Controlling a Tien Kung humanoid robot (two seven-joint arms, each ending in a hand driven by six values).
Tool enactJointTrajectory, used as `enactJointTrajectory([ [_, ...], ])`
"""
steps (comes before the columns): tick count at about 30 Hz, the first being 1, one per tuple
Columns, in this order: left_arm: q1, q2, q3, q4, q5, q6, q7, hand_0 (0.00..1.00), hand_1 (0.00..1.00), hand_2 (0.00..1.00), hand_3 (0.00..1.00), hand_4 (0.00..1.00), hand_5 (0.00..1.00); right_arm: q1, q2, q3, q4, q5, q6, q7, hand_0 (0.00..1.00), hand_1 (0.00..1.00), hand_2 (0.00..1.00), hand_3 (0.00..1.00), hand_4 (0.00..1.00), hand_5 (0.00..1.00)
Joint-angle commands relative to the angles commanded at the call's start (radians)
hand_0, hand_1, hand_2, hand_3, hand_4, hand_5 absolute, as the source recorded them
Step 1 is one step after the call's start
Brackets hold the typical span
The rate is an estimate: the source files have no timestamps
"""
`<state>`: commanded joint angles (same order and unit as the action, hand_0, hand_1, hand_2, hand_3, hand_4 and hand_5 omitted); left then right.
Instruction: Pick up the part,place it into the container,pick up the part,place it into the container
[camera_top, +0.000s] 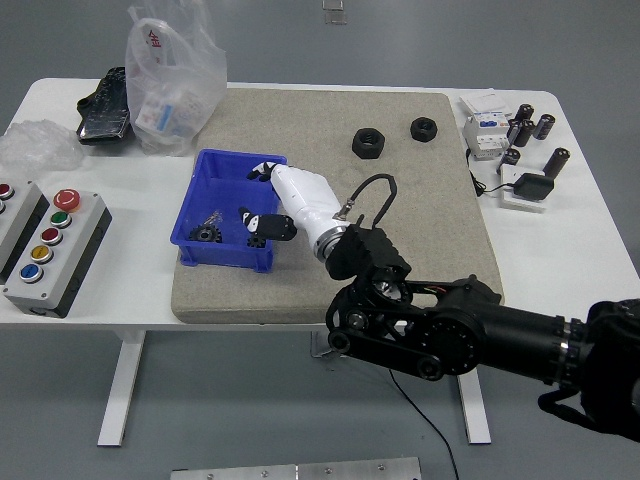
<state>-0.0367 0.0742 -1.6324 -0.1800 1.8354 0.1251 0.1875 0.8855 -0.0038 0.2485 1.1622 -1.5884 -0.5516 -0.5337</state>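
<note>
Table (590, 250): white, with a grey mat (400, 220) laid over its middle
Right arm: black, reaching from the lower right across the mat's near edge
Container (205, 180): blue bin on the mat's left side
Right hand (275, 200): white, over the bin's right rim, fingers spread and holding nothing
Parts in bin: two dark gears, one (207, 235) at the near left, one (246, 216) just beside the fingertips
Nuts: two black ones (367, 143) (423, 128) on the mat's far side, well apart from the bin
</note>
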Motion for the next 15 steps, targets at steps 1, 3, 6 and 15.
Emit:
enactJointTrajectory([
  [1,0.000,0.000,0.000,0.000,0.001,0.000,0.000,0.689,0.574,0.545,0.612,0.557,0.159,-0.006,-0.003,0.012,0.000,-0.003,-0.009,0.004,0.511,0.698,0.744,0.752,0.686,0.364],
  [3,0.001,-0.001,-0.001,0.000,0.003,0.000,-0.001,0.689,0.574,0.545,0.612,0.557,0.159,-0.021,-0.014,0.041,0.003,-0.008,-0.029,0.014,0.511,0.698,0.744,0.752,0.686,0.364],
  [6,0.004,-0.005,-0.001,0.000,0.001,0.000,-0.003,0.689,0.573,0.546,0.612,0.556,0.157,-0.079,-0.065,0.123,0.016,-0.003,-0.085,0.057,0.491,0.686,0.725,0.737,0.689,0.365],
  [15,0.017,-0.008,-0.028,0.000,0.009,0.009,-0.006,0.689,0.573,0.545,0.612,0.555,0.156,-0.257,-0.198,0.419,0.126,0.064,-0.094,0.233,0.494,0.676,0.713,0.723,0.692,0.362],
])
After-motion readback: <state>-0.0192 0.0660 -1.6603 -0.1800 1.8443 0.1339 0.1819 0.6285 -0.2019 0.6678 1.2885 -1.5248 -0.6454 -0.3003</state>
